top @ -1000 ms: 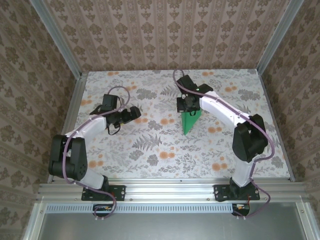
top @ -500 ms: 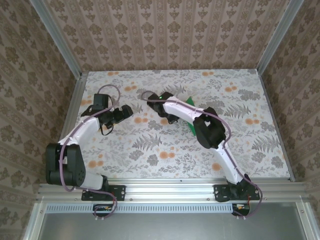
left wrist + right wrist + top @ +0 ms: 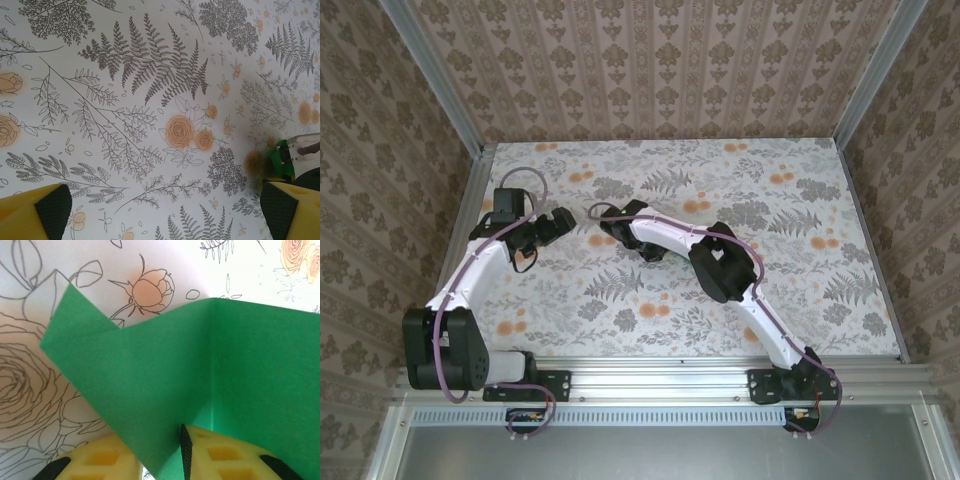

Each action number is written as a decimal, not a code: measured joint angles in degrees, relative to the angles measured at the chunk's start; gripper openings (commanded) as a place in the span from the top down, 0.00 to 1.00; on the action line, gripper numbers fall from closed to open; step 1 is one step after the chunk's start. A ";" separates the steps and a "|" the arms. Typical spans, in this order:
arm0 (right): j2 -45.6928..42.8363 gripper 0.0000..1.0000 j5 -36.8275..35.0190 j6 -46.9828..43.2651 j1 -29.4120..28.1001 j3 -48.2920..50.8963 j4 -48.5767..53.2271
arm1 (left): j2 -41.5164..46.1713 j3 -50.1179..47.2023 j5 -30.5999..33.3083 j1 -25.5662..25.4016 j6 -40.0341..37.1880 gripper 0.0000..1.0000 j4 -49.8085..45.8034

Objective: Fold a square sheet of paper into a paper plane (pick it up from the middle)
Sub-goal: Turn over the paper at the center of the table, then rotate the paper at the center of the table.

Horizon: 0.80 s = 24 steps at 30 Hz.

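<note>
The cell is closed in by patterned wallpaper walls [image 3: 650, 70] on three sides, w/ an aluminium rail [image 3: 650, 372] along the near edge. The floor of the cell is taken up by the floral tabletop [image 3: 800, 290], printed w/ grey ferns and orange roses.

The right arm [image 3: 725, 262] is stretched from its base at bottom right across to the left-centre of the tabletop. The left arm [image 3: 480, 265] is raised from bottom left, its wrist turned toward the right arm's tip; the two tips are near each other but apart.

The paper plane [image 3: 165, 370] is seen from the right wrist cam: bright green, folded, w/ a sharp crease up its right part and a pointed flap at upper left. It is set over the tabletop print just below an orange rosebud, and its lower corner lies btwn the right fingers [image 3: 225, 460]. These fingers are slightly parted; the black pad of one is laid against the paper, a sliver of tabletop is visible beside the other. Whether any pressure is kept on the paper cannot be told.

The left fingers [image 3: 50, 215] are spread wide, w/ bare tabletop btwn them. A small green part [image 3: 277, 159] is seen just above the right-hand one; what it is cannot be told.
</note>
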State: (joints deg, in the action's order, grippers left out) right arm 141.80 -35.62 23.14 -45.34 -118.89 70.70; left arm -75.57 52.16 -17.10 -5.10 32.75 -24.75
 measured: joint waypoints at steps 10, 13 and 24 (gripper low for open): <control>-21.09 0.50 20.85 -1.60 -1.97 10.86 -12.31 | 0.02 -0.46 -0.15 0.00 0.00 0.00 0.07; -29.51 0.48 25.05 -1.38 -1.20 17.16 -17.62 | 0.02 -0.90 -0.48 0.00 0.02 0.00 0.07; -37.07 0.49 32.83 0.83 16.65 42.58 -27.28 | -0.85 -3.04 -2.62 -0.39 0.07 0.00 0.94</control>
State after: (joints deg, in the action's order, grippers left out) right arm 104.73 -2.79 23.97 -28.69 -76.31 43.42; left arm -76.42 49.12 -19.73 -5.50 32.82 -23.81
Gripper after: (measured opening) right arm 0.510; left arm 0.999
